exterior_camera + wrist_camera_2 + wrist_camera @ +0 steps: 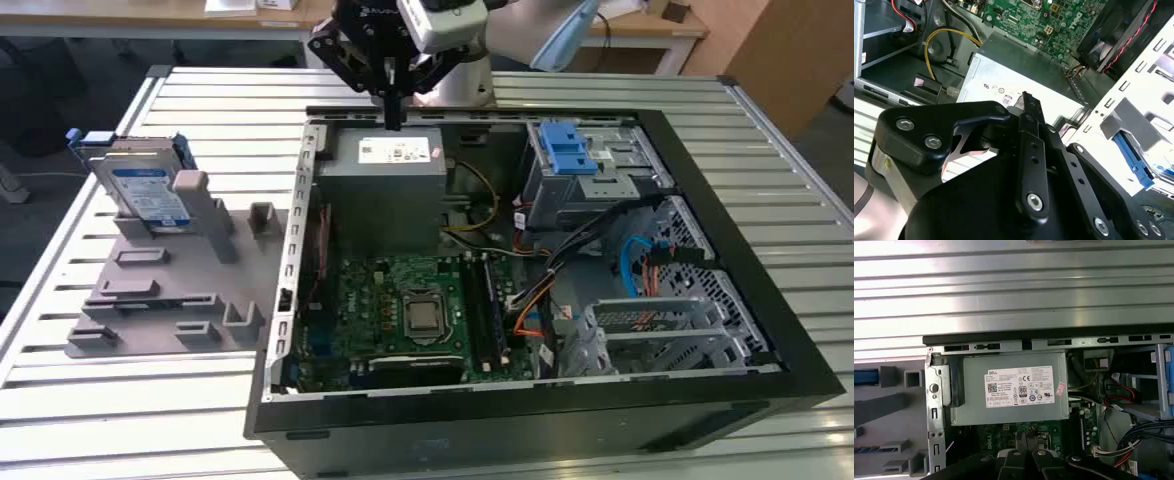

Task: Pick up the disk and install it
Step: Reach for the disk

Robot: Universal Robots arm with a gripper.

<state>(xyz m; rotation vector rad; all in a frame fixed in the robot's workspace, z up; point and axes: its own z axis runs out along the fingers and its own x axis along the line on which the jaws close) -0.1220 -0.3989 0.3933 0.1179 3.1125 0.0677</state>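
- Finding the gripper (395,120) poised over the rear part of the open computer case (694,150), pointing straight down; tips pressed together, narrow, holding nothing
- Hanging just above the grey metal box (387,165) with its small white sticker; seemingly apart from it in the exterior view, though contact cannot be told for certain
- Showing the same pinched-together gripper in both wrist views: in the first wrist view (1026,439) over the edge where the grey metal box (1011,387) meets the green motherboard (1004,432); in the second wrist view (1026,97) against the pale top of that box (1004,75)
- Locating the disk (144,190) well apart from the gripper, outside the case on the exterior view's left; standing on edge in a grey holder (160,300) on the slatted metal table (561,90); blue-and-white label facing the camera, blue rails along its sides; untouched
- Noting the silver cage with a blue latch (567,150) inside the case, beside the grey metal box toward the exterior view's right; cables trailing below it
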